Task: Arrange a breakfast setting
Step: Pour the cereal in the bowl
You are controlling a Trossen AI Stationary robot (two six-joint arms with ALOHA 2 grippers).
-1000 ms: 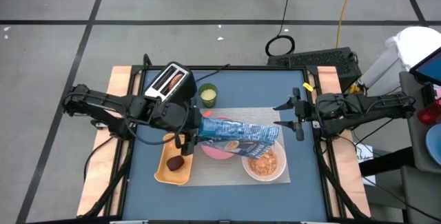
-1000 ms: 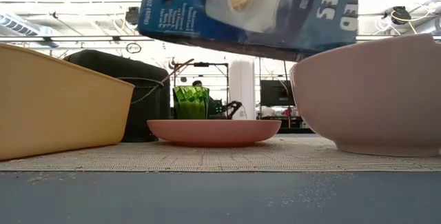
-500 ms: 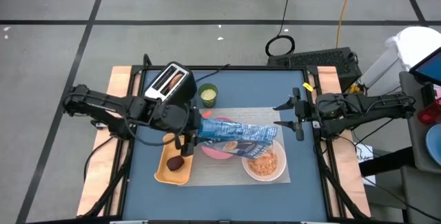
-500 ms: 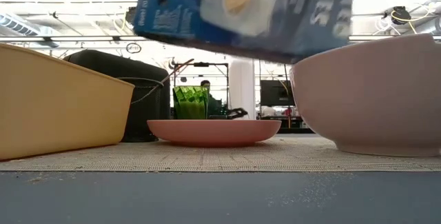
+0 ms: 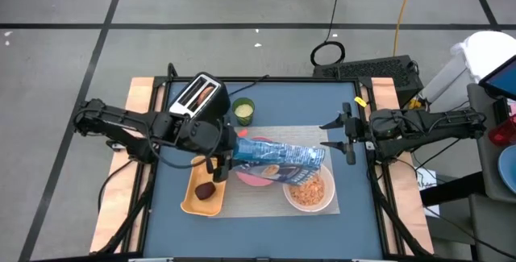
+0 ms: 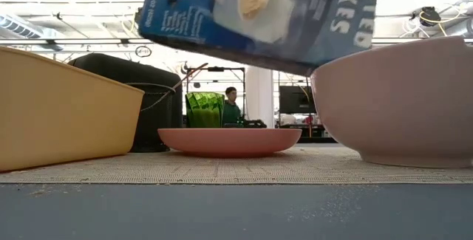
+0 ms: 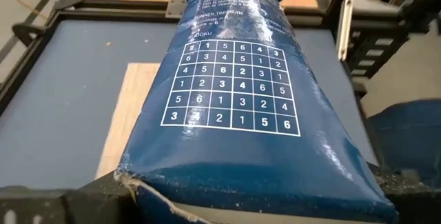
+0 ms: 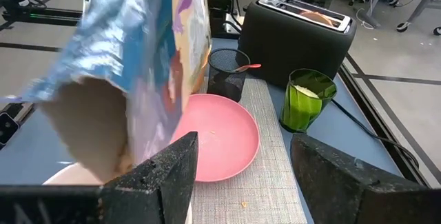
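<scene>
Left pincer (image 5: 219,162) grips your blue cereal bag (image 5: 278,156), tipped above the white bowl (image 5: 310,190) containing tan cereal (image 5: 307,192). Pink plate (image 5: 252,172) sits alongside. Right pincer (image 5: 337,143) waits, spread, near the bench (image 5: 298,105) edge.

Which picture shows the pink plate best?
The right wrist view: the pink plate lies open, mostly uncovered. The high view shows only a sliver beneath the cereal bag. The low view shows its edge side-on. The left wrist view hides it.

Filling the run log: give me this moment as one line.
left gripper: holds cereal bag tilted over white bowl | bowl: holds cereal | right gripper: open, waiting beside mat
</scene>
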